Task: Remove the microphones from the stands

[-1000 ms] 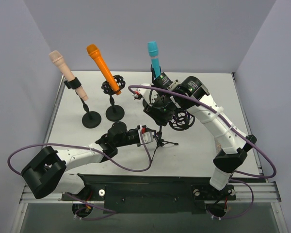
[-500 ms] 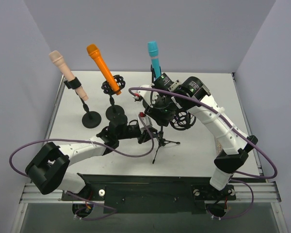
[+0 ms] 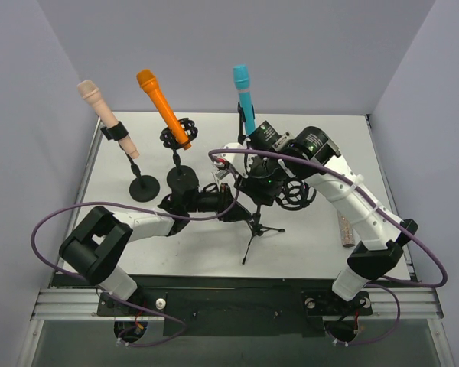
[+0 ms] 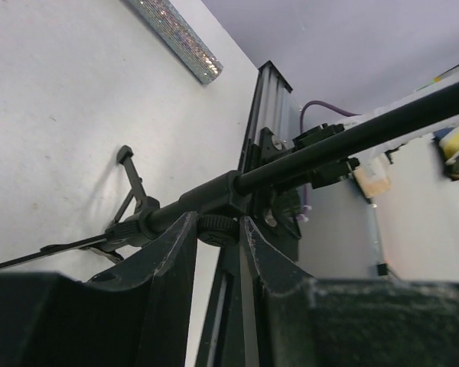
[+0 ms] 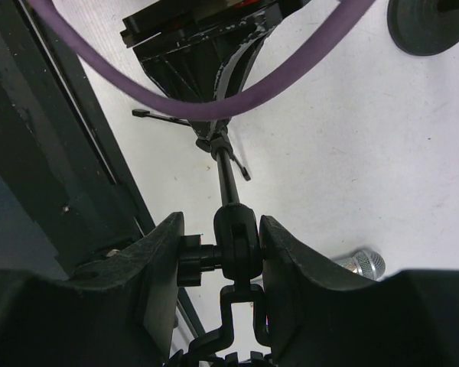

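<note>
Blue handheld microphone (image 3: 244,92): not yet removed, clipped above right gripper (image 5: 223,252). Left gripper (image 4: 218,229) and right gripper: fingers pinching black tripod stand (image 3: 253,222). Extraction outstanding.

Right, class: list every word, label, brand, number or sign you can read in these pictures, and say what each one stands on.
There is no readable text in any view.
The pink microphone, orange microphone, blue microphone and tripod stand show no markings.
The coloured items at the right edge of the left wrist view are too blurred to read.
</note>
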Tool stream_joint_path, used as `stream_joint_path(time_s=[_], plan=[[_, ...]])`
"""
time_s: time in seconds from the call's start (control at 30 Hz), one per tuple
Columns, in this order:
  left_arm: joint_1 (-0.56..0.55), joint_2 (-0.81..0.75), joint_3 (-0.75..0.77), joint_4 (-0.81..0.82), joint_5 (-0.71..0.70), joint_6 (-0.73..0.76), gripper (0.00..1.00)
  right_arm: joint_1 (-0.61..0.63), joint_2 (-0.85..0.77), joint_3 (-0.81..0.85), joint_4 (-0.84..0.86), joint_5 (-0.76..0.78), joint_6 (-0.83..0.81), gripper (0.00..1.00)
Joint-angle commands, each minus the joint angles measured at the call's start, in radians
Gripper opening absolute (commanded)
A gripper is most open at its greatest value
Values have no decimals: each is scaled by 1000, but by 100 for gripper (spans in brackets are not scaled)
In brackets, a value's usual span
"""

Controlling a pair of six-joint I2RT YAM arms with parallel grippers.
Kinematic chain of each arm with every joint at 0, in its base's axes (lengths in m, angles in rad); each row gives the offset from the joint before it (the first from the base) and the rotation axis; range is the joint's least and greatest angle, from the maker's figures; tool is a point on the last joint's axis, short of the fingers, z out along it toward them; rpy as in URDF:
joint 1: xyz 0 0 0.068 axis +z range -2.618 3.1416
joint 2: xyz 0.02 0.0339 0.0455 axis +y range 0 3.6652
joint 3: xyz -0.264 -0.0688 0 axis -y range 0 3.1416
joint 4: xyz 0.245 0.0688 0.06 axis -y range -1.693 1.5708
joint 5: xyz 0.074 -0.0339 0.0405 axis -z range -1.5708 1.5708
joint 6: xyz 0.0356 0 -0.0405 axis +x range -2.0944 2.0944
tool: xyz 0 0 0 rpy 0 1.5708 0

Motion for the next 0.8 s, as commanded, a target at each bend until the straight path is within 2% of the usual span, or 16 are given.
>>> stream_joint_path(time_s=[0.0,0.3,0.53,0.6,0.67,0.77], plan=[[6,-2,46,76,89,-189,0,8,-43,-25,-10,-23,-25,0],[33,34,90,-115,113,-189,0,8,-48,-30,-7,-38,-38,0],[50,72,134,-172,170,-232,0,8,-45,-25,-7,-44,-45,0],[52,74,160,-238,163,-232,0,8,-46,-25,-5,-44,-45,0],[55,77,200,-390,149,-227,0,8,-48,-28,-7,-47,-47,0],[58,75,214,-433,141,-256,0,8,-46,-33,-7,-52,-47,0]])
